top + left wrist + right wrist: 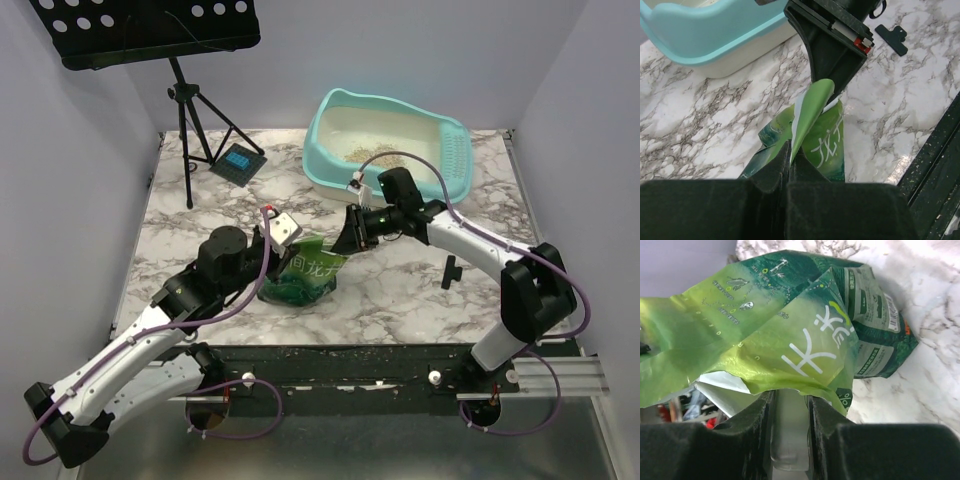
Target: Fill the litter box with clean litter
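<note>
The turquoise litter box (pixel 322 160) stands at the back right, and a thin patch of beige clean litter (pixel 362 152) lies on its pale floor. The green printed bag (pixel 300 278) sits mid-table between my arms. My left gripper (pixel 290 245) is shut on the bag's upper edge (pixel 805 115); in the left wrist view its fingertips (pixel 789 150) pinch the foil. My right gripper (pixel 347 238) is at the bag's mouth, shut on the handle of a clear plastic scoop (pixel 789 435). The scoop's bowl is hidden inside the bag (pixel 790 325). The box's outer wall (pixel 715 35) shows behind.
A black clip (pixel 451 270) lies on the marble to the right of the bag. A music stand's tripod (pixel 195 110) and a small dark device (pixel 238 163) occupy the back left. Loose granules dot the black strip (pixel 360 358) along the near edge.
</note>
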Robot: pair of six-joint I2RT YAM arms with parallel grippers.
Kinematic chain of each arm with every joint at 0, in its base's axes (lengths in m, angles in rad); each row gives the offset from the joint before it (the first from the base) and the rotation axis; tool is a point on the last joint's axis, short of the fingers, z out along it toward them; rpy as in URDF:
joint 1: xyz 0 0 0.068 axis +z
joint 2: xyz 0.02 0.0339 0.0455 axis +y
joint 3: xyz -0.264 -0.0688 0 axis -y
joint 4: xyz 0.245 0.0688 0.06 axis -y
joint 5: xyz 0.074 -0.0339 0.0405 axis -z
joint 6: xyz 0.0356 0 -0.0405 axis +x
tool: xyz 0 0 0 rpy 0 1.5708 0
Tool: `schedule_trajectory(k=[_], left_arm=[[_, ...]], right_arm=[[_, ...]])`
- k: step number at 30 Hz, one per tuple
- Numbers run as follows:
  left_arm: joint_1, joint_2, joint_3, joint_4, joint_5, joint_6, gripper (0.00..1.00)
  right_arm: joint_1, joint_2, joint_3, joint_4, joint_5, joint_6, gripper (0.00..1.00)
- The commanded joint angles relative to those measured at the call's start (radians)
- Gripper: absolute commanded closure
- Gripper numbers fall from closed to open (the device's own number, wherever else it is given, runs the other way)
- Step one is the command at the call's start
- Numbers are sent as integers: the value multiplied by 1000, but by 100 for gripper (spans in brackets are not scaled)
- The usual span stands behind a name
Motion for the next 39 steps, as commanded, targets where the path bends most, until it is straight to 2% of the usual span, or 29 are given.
schedule_trajectory(k=[1,7,12,18,23,31,39], left_arm=[[-1,-15,-9,-46,-111,49,100],[-1,-35,-27,-37,-194,78,100],[-1,-82,-82,12,-280,111,100],[-1,-95,-107,23,-245,118,100],[-7,-81,-119,43,-210,115,100],[-50,-108,-156,74,-168,136,100],[-89,-168,-190,107,-87,168,100]], right_arm=[[28,25,-178,424,-38,261,100],[109,80,-232,762,23,493,100],[146,93,-211,851,130,571,100],[143,50,-198,810,101,541,100],[134,10,-206,802,14,530,100],[66,-73,-241,721,-113,502,100],[-9,-133,-322,738,-207,510,100]])
